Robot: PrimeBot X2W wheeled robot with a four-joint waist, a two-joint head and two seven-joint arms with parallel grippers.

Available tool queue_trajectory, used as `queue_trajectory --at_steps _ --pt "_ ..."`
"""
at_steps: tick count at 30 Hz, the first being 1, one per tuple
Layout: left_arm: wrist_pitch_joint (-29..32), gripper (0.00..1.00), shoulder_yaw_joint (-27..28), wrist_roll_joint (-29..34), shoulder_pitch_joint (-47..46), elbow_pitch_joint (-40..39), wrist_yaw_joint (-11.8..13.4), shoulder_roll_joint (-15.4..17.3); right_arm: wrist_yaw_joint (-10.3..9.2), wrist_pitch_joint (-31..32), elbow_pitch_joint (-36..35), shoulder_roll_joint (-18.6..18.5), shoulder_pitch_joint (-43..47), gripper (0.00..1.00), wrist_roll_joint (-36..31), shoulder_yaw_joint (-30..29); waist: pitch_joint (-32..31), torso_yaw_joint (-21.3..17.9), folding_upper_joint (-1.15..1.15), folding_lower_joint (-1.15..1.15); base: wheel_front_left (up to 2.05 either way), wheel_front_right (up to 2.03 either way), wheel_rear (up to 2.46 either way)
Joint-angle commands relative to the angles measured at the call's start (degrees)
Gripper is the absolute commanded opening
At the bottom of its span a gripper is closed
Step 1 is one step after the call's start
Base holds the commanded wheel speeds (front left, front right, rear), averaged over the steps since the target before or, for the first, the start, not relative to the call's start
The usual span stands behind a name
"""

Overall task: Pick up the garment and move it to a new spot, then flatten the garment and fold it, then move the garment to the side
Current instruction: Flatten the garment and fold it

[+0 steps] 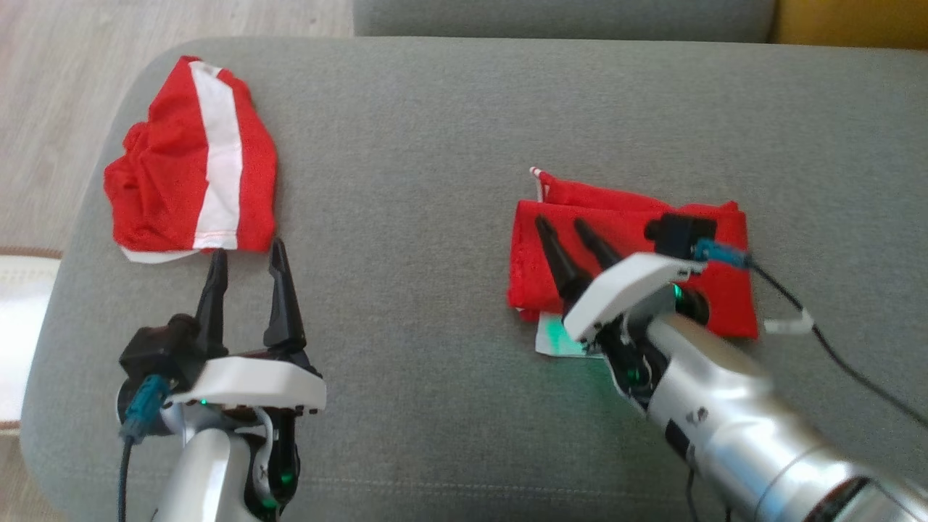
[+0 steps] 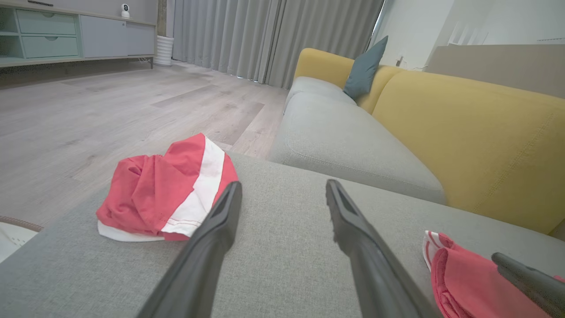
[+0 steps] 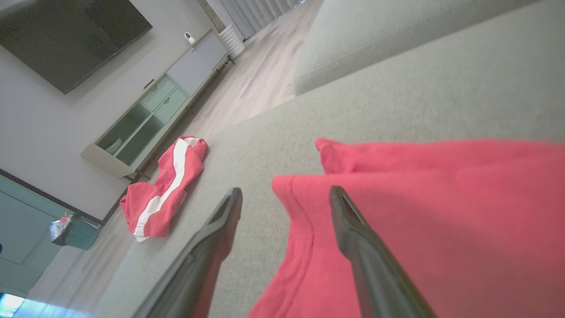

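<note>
Nearest, at the left, the left hand (image 1: 248, 250) hovers over the grey fabric sofa cushion (image 1: 420, 145), its two dark fingers spread with nothing between them. Slightly farther, at the right, the right hand (image 1: 560, 222) is likewise spread and empty over the folded red mesh garment (image 1: 623, 210), a flat rectangle apparently set there to stay apart. Far left, just beyond the left fingertips, a crumpled red garment with a white stripe (image 1: 181, 167) lies, likely next.

The folded garment (image 1: 623, 210) is partly covered by the right gripper (image 1: 560, 222) and its blurred forearm (image 1: 725, 406); in the right wrist view it is cut off by the right edge.
</note>
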Motion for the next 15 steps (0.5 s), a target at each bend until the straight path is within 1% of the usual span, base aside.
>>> queue_trajectory --at_steps 1,3,6,7,9,11,12,15 --pt "-0.69 1.0 2.16 -0.1 -2.27 -2.07 0.53 0.46 0.37 -1.02 -0.14 0.67 -3.39 1.0 -1.2 1.01 -0.53 -0.83 0.0 0.0 0.0 0.0 0.0" --pt "-0.69 1.0 2.48 -0.03 -2.21 -2.82 0.52 0.46 0.37 -1.18 2.45 0.67 -6.71 1.0 -6.05 -0.26 -0.98 -1.94 0.0 0.0 0.0 0.0 0.0" --pt "-0.69 1.0 2.73 0.09 -2.33 -3.79 0.55 0.46 0.37 -1.2 4.74 0.6 -9.3 1.0 -14.46 -4.82 -1.36 -3.13 0.0 0.0 0.0 0.0 0.0" --pt "-0.69 1.0 2.7 0.17 -2.44 -4.04 0.53 0.46 0.37 -1.2 4.76 0.0 -9.61 1.0 -17.54 -6.62 -1.51 -3.48 0.0 0.0 0.0 0.0 0.0" --pt "-0.69 1.0 2.57 0.22 -2.75 -4.48 0.52 0.46 0.37 -1.21 3.49 -2.12 -9.15 1.0 -23.74 -10.33 -1.84 -4.06 0.0 0.0 0.0 0.0 0.0" --pt "-0.69 1.0 2.4 0.31 -3.07 -4.95 0.44 0.46 0.37 -1.21 0.77 -4.63 -7.59 1.0 -29.66 -14.71 -2.11 -4.71 0.0 0.0 0.0 0.0 0.0" --pt "-0.69 1.0 2.4 0.31 -3.07 -4.95 0.44 0.46 0.37 -1.21 0.77 -4.63 -7.59 1.0 -29.66 -14.71 -2.11 -4.71 0.0 0.0 0.0 0.0 0.0" --pt "-0.69 1.0 2.06 0.78 -3.46 -5.62 0.1 0.46 0.37 -1.22 -5.4 -7.68 -3.67 1.0 -37.85 -21.99 -2.35 -5.62 0.0 0.0 0.0 0.0 0.0"
